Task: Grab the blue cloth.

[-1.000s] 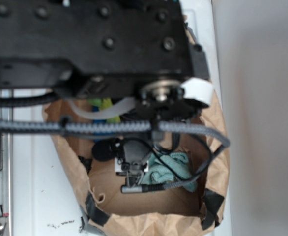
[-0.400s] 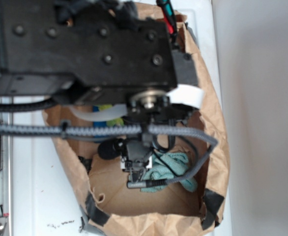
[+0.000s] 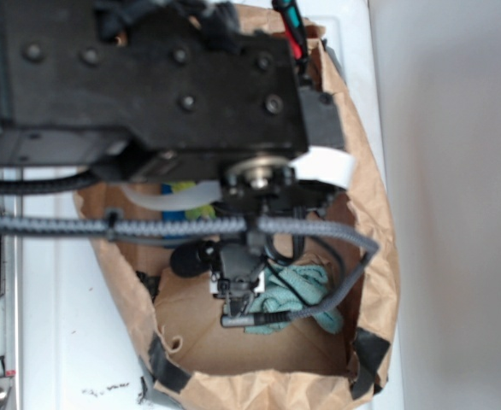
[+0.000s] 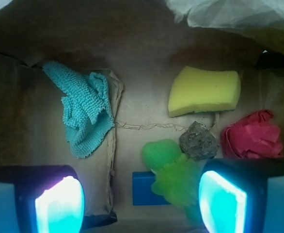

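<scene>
Inside paper bag [image 4: 132, 39]: blue cloth [image 4: 84, 112], sponge [image 4: 205, 90].

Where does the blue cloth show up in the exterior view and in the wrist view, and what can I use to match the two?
Exterior: the blue cloth lies low and right of centre on the paper bag floor, partly behind the arm's cables.
Wrist: the blue cloth is upper left, crumpled, ahead of the open end effector.
Shared landmark: the brown paper bag that holds it.
</scene>
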`<state>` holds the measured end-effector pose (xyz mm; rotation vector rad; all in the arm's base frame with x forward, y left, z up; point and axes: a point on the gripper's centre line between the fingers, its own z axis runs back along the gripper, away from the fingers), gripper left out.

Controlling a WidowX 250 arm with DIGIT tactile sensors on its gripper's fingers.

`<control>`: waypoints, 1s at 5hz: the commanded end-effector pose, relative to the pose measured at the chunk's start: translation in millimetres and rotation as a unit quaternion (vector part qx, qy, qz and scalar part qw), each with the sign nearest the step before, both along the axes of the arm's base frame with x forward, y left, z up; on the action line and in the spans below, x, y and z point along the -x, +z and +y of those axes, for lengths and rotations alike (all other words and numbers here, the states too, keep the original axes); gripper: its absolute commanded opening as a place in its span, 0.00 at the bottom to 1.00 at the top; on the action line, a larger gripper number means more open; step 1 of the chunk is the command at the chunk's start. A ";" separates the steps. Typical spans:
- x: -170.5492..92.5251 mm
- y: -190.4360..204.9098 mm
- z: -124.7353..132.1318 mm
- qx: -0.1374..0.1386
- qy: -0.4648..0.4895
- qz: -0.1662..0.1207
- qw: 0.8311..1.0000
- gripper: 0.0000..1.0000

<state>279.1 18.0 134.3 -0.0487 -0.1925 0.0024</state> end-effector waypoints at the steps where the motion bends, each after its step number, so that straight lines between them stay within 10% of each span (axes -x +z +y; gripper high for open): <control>1: -14.8 -19.1 -6.6 -0.019 -0.050 -0.062 0.997 1.00; 5: -28.4 -30.1 -59.3 0.024 -0.120 -0.074 0.990 1.00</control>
